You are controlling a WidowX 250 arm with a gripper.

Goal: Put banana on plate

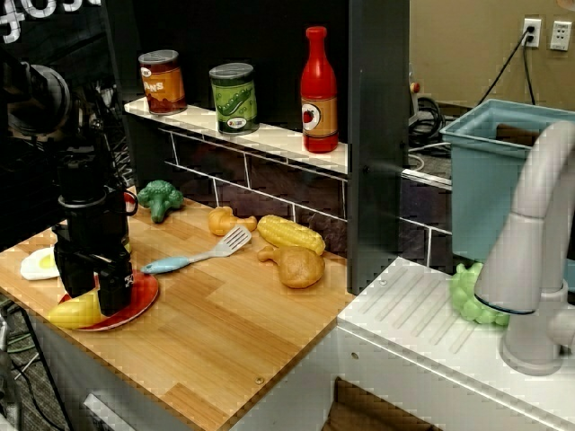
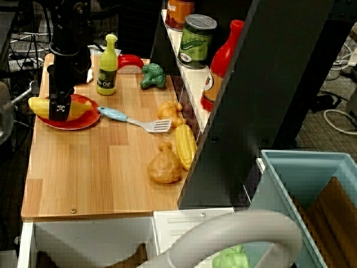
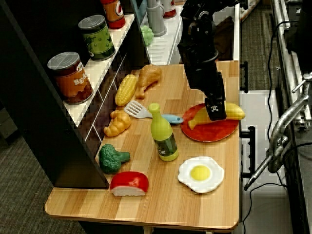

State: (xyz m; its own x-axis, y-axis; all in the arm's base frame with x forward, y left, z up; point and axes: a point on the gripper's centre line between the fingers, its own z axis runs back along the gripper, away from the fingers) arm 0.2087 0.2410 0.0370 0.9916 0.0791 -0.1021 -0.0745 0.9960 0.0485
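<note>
Toy-kitchen wooden worktop, brick backsplash with a can shelf behind. Plate sits at the worktop's front edge, next to the fried egg. Banana already lies across the plate, one end poking past the rim over the front edge. Gripper is down on the banana's middle, fingers straddling it; can't tell from any view whether the jaws are clamping or have let go. Spatula handle tip is just beside the plate rim, clear of the banana. My read: placement is basically done; remaining step is to lift straight up so the overhanging banana doesn't roll off.
</note>
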